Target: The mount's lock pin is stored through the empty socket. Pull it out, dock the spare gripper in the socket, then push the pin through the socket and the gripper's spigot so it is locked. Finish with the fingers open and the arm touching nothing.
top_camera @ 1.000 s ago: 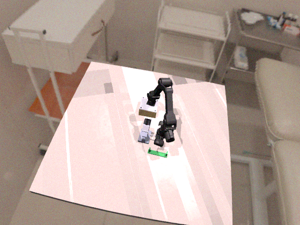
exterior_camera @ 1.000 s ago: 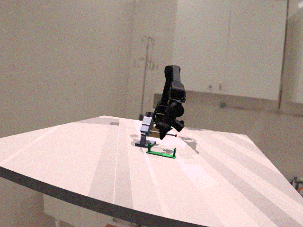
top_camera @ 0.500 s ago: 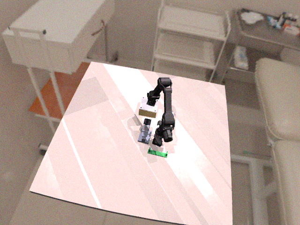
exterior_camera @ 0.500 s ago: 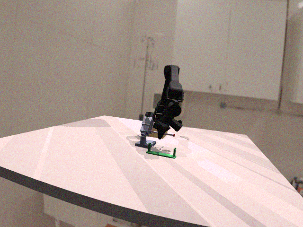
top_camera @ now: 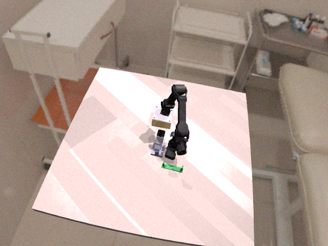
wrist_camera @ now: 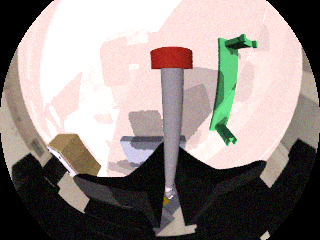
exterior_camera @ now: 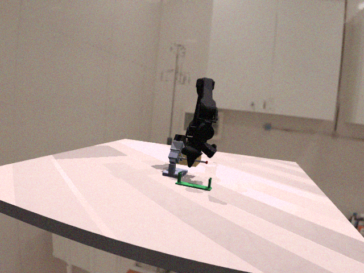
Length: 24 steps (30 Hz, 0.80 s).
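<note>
My gripper [top_camera: 170,156] [exterior_camera: 191,163] [wrist_camera: 167,146] is shut on the lock pin [exterior_camera: 202,161] [wrist_camera: 172,114], a thin grey shaft with a red head [wrist_camera: 171,58]. The pin is held about level above the table, and its head points away from the mount. The grey mount [top_camera: 158,149] [exterior_camera: 175,154] stands on its base just beside my fingers, with a black part [top_camera: 160,132] at its top. I cannot tell whether the pin's tip touches the mount. The green cradle [top_camera: 172,167] [exterior_camera: 194,184] [wrist_camera: 226,94] lies on the table in front, with nothing on it.
The arm's white and tan base block [top_camera: 161,119] [wrist_camera: 74,154] stands behind the mount. The pink table [top_camera: 105,185] [exterior_camera: 117,205] reaches well out on all sides. Carts, shelves and a padded couch stand off the table.
</note>
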Tool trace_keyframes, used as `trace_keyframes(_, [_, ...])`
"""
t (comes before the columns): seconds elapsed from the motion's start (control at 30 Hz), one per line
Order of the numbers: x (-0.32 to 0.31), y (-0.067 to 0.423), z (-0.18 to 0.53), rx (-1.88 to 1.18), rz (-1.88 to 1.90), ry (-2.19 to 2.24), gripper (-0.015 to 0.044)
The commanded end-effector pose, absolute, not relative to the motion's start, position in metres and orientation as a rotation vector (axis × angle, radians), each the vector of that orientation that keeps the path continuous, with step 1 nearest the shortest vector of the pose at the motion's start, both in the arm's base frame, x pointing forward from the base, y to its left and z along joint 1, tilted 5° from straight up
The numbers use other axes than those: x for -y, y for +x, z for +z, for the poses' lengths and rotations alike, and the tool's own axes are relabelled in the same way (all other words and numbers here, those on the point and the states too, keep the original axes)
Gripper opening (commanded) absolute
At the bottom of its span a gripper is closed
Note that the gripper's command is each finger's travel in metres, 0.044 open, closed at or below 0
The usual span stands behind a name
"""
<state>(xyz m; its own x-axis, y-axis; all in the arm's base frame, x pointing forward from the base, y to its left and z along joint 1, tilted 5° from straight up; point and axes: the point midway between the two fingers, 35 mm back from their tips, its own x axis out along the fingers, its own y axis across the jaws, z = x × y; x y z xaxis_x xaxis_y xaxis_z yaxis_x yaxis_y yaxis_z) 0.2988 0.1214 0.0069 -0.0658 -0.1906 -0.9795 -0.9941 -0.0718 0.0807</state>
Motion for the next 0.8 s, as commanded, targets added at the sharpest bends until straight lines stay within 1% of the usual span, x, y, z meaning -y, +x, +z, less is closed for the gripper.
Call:
trace_keyframes(0.0, [-0.118, 0.300, 0.008, -1.359, 1.232, -1.371, 0.0000])
trace_keyframes(0.77, [-0.103, 0.302, 0.007, -1.367, 1.243, -1.366, 0.0000])
